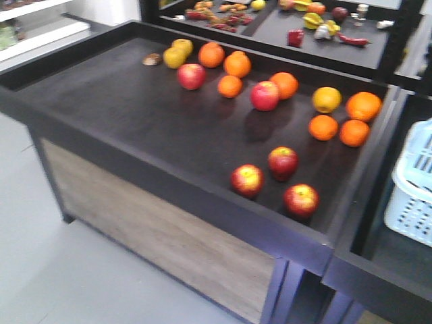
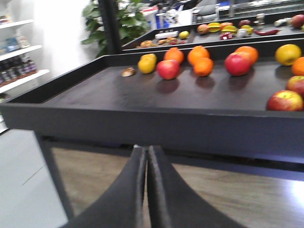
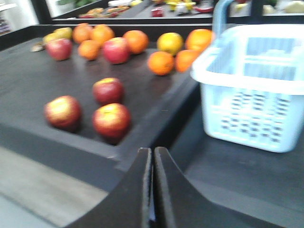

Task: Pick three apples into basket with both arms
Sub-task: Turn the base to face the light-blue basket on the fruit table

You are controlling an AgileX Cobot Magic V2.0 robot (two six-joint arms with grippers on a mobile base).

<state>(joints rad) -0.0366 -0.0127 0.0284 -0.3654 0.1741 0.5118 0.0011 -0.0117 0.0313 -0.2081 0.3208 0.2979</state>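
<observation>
Black fingers [image 2: 126, 194] poke up from the bottom edge, and everything behind them is cut off. Left pincer [image 2: 146, 151] has its tips pressed together on nothing, low before the front wall of the surface [image 2: 142, 121]. Right pincer [image 3: 153, 152] is pressed together the same way and holds nothing, just before the surface's front right corner. Beyond it the three apples [image 3: 111, 120] lie loose and close together near that corner. To their right, past the raised rim, stands the pale blue basket [image 3: 256, 111] with its far end cropped and its inside too washed out to read. Oranges [image 1: 323, 127] sit farther back.
</observation>
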